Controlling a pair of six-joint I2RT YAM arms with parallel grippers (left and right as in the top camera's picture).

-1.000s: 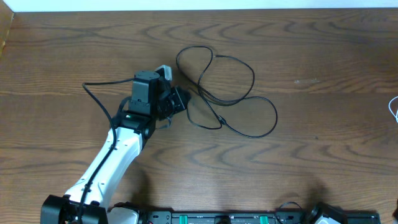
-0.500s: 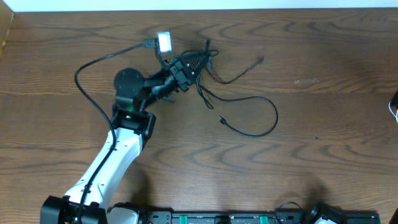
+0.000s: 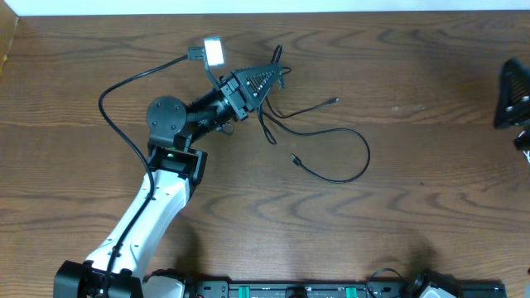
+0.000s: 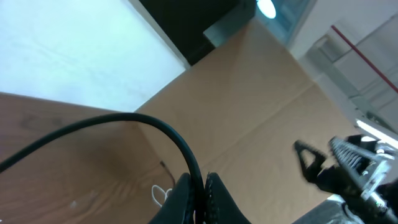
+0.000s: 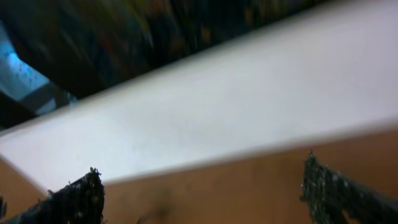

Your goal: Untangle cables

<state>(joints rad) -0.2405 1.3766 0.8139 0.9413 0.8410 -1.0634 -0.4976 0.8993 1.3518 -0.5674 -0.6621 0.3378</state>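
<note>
Black cable (image 3: 368, 156) sprawls across the middle of the table (image 3: 431, 223), its far-left part pinched in the closed left hand (image 3: 272, 74). The right hand (image 3: 513, 95) sits at the right edge. Left wrist view: the fingers (image 4: 180, 193) clamp that cable. Right wrist view: the fingers (image 5: 78, 199) gape wide, holding nothing.
</note>
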